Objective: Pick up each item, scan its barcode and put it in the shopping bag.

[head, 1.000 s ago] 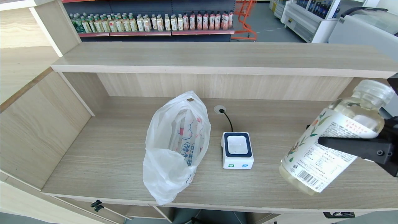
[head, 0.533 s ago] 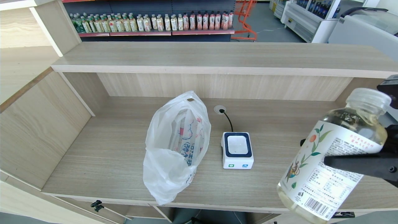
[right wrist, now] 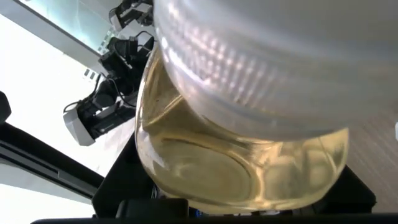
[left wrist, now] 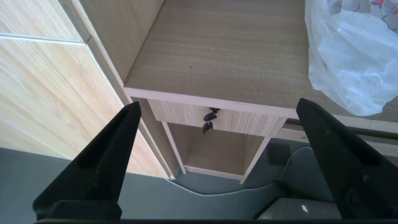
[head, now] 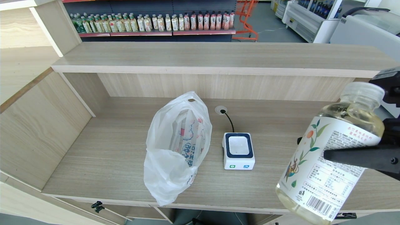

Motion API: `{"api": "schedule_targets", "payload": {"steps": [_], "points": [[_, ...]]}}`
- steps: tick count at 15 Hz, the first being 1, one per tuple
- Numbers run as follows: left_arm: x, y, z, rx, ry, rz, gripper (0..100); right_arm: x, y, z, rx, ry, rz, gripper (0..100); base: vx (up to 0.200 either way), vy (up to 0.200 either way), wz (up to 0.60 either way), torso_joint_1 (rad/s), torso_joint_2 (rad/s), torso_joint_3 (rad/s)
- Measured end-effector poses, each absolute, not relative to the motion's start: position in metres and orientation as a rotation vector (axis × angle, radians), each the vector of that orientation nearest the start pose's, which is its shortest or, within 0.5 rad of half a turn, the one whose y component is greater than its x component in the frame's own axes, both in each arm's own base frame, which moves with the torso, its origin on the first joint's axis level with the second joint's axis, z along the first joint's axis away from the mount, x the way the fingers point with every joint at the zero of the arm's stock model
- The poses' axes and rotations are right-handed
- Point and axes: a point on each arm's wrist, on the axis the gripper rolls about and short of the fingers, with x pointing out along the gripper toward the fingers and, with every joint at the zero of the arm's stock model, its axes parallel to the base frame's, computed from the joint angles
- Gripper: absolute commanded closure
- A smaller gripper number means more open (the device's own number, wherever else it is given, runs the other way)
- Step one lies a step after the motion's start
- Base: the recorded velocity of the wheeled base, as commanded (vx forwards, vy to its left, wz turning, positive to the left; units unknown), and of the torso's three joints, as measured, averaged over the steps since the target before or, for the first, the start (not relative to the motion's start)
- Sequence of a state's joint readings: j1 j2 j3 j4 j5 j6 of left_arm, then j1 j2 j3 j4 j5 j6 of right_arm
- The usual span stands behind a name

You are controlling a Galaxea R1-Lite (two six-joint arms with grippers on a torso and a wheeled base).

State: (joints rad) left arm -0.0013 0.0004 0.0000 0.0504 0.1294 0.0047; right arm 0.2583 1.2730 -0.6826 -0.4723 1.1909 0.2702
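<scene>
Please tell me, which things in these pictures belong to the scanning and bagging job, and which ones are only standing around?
Belong to the job:
- bottle, held in the right claw
- scanner on the counter
- shopping bag beside the scanner

Only standing around:
- shelf drinks in the shop behind
- orange frame
- white cooler cabinet

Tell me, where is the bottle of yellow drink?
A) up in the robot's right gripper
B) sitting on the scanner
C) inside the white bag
A: the right gripper is shut on the bottle, holding it tilted in the air, to the right of the scanner and apart from the bag.
</scene>
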Motion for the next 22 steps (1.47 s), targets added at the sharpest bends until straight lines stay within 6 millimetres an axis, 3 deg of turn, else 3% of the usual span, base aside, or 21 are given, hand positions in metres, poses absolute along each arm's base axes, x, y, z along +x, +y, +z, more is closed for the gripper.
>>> {"api": "schedule_targets", "payload": {"steps": [10,13,15,18,22], "points": [[-0.023,0.003,0.07,0.008,0.051,0.128,0,0.177,0.075,0.24,0.254,0.298,1.46,100,0.0,0.0,0.0,0.0,0.0,0.0],[-0.023,0.003,0.07,0.008,0.051,0.128,0,0.182,0.074,0.241,0.115,0.153,1.46,100,0.0,0.0,0.0,0.0,0.0,0.0],[-0.023,0.003,0.07,0.008,0.051,0.129,0,0.2,0.07,0.233,-0.129,-0.054,1.386,100,0.0,0.0,0.0,0.0,0.0,0.0],[-0.023,0.003,0.07,0.008,0.051,0.129,0,0.248,0.058,0.22,-0.479,-0.246,1.173,100,0.0,0.0,0.0,0.0,0.0,0.0],[-0.023,0.003,0.07,0.008,0.051,0.129,0,0.299,0.053,0.193,-0.656,-0.318,1.087,100,0.0,0.0,0.0,0.0,0.0,0.0]]}}
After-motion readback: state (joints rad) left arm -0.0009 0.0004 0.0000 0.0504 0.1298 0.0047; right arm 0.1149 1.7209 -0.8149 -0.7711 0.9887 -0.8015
